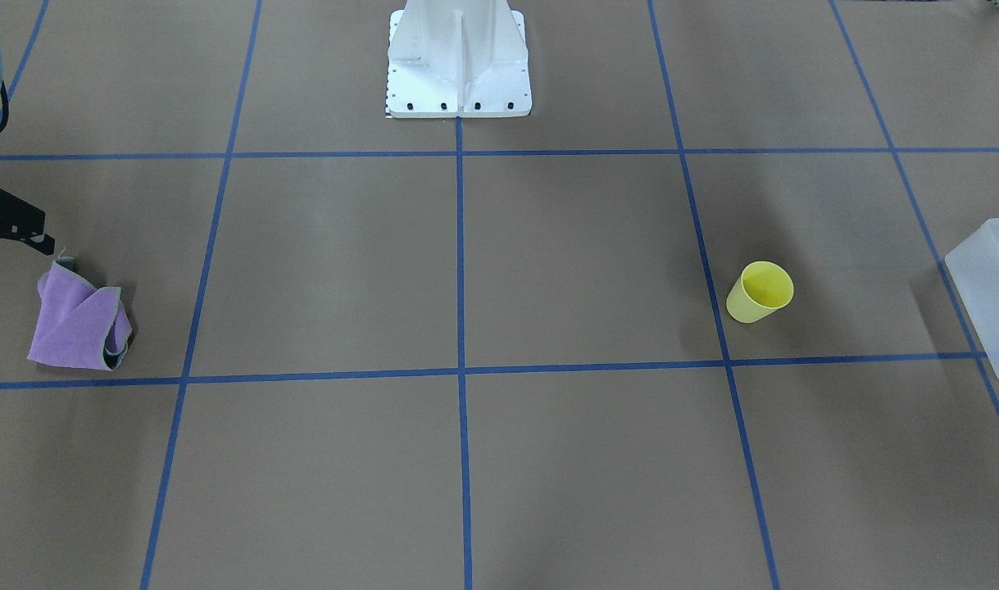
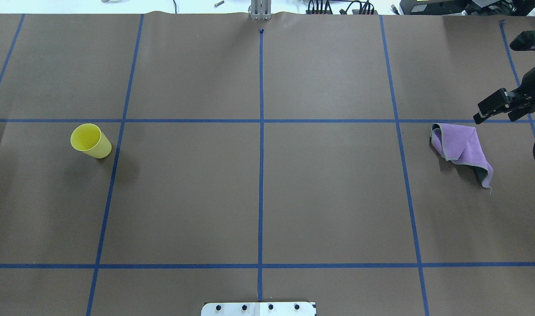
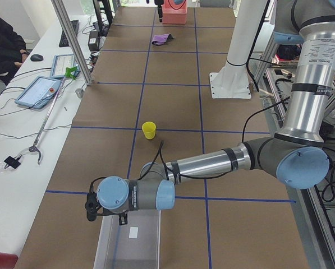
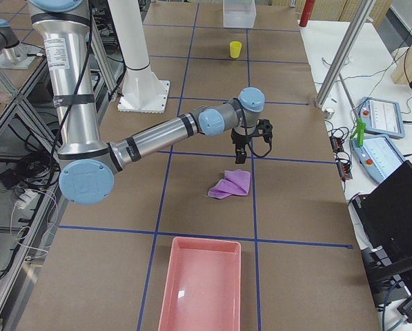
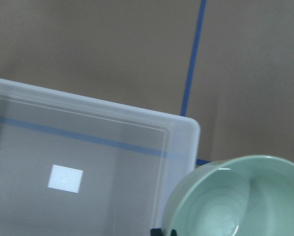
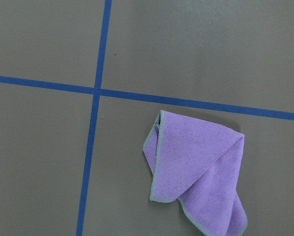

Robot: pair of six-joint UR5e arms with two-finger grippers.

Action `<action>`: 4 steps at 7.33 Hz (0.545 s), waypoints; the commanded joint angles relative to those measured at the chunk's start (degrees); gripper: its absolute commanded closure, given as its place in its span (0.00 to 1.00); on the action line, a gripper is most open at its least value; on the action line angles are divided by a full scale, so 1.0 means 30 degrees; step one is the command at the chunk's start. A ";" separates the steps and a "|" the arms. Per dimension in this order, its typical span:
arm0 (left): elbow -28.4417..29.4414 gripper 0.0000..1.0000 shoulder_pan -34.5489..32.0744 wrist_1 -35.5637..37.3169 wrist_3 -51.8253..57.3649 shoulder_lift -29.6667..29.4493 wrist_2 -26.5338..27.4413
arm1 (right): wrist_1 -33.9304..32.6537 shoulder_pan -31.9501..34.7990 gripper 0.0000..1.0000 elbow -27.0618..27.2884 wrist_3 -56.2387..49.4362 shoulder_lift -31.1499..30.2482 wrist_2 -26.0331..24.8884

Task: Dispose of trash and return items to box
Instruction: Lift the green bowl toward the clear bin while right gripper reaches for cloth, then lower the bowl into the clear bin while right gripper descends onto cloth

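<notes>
Left wrist-mounted view: the pale green bowl (image 5: 235,201) fills the lower right, close under the camera, open side up. It hangs over 1 corner of the frosted box (image 5: 137,120), mostly outside the walls. Only a dark tip of the left gripper (image 5: 162,231) shows at the bowl's near rim, and the fingers seem to pinch that rim. The part of the box in view holds only a white label.

Exterior left view: the yellow cup (image 3: 149,130) stands upright on the table, well apart from the box, on the side toward the table's middle.

Overhead exterior view: the box lies outside the frame. The right gripper (image 2: 495,110) hovers toward the table end far from the box. Its 2 fingers look spread and hold nothing. A crumpled purple cloth (image 2: 462,147) lies just beside it.

Right wrist-mounted view: the cloth lies flat on the table below. No fingers show here.

Exterior right view: a pink tray (image 4: 206,240) sits at the table end farthest from the box, past the cloth.

The step in hand looks like placing the bowl. To do it well, carry the bowl inward until all of it clears the box's corner wall. Keep it level, lower it close to the floor, and only then let go, so it neither catches the rim nor tips.
</notes>
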 commanded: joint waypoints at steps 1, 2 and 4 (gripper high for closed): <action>0.2682 1.00 -0.0030 -0.3085 -0.0088 0.0023 0.1366 | 0.3757 -0.0754 0.00 -0.1883 0.2309 0.0114 -0.0229; 0.3096 1.00 -0.0001 -0.3528 -0.0089 0.0023 0.1460 | 0.4650 -0.1338 0.00 -0.2241 0.3454 0.0114 -0.0491; 0.4499 1.00 0.0000 -0.6555 -0.2381 0.0052 0.2013 | 0.4659 -0.1899 0.00 -0.2390 0.3759 0.0144 -0.1400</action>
